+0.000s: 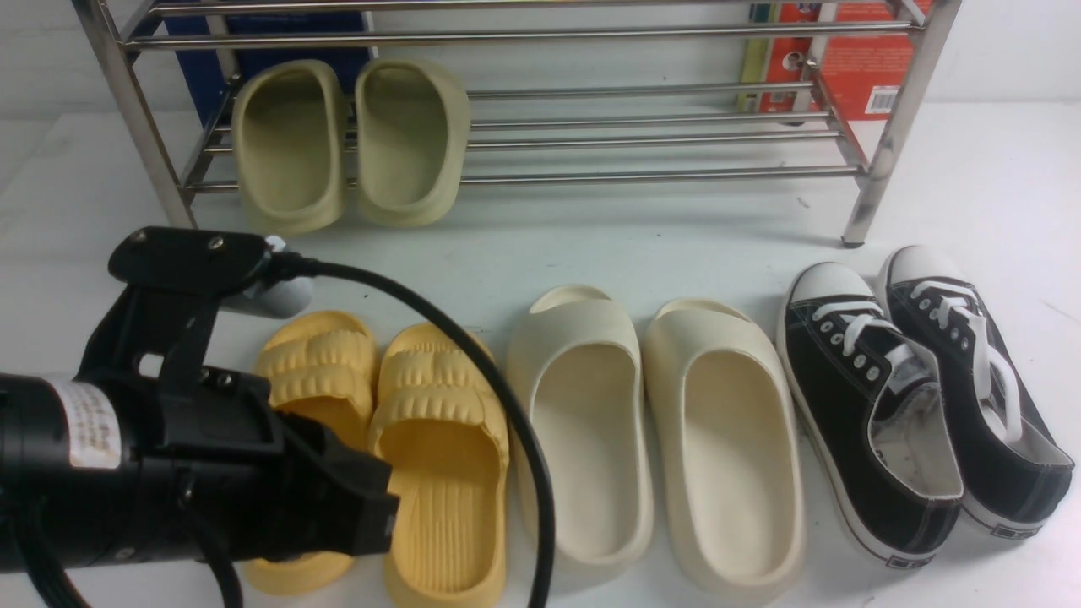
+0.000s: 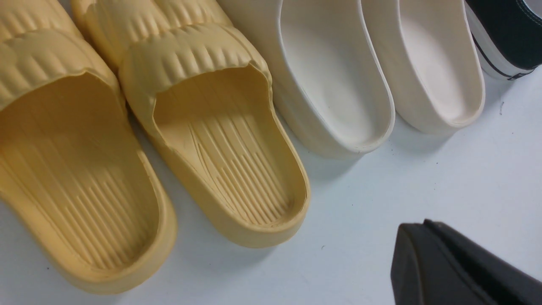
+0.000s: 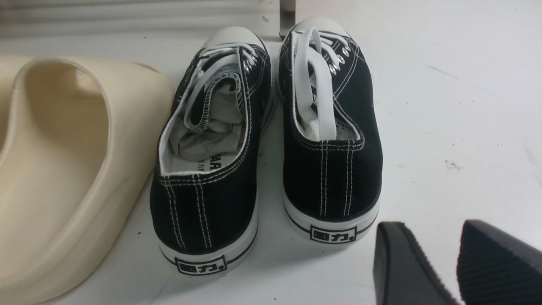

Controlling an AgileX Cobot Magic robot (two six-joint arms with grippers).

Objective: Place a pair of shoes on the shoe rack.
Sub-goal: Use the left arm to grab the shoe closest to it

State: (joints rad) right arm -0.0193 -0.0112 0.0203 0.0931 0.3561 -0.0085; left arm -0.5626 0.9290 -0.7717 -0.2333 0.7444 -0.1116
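The pair of cream slides (image 1: pixel 583 422) (image 1: pixel 726 447) lies side by side on the white table, toes toward the steel shoe rack (image 1: pixel 659 176) at the back. Their heels show in the left wrist view (image 2: pixel 334 76) (image 2: pixel 432 63). My left arm (image 1: pixel 211 456) hangs over the yellow slides at the front left. Its gripper (image 2: pixel 417 228) looks shut and empty, above bare table near the heels. My right gripper (image 3: pixel 432 228) is open and empty, just behind the right sneaker's heel. It is out of the front view. One cream slide (image 3: pixel 63 148) shows in the right wrist view.
Two greenish-beige slides (image 1: pixel 291 143) (image 1: pixel 410 139) lean on the rack's lower tier at the left. Ribbed yellow slides (image 1: pixel 443 473) lie left of the cream pair. Black sneakers (image 1: pixel 870 414) (image 1: pixel 971 380) lie to its right. Blue (image 1: pixel 279 34) and red (image 1: pixel 861 59) boxes stand behind the rack.
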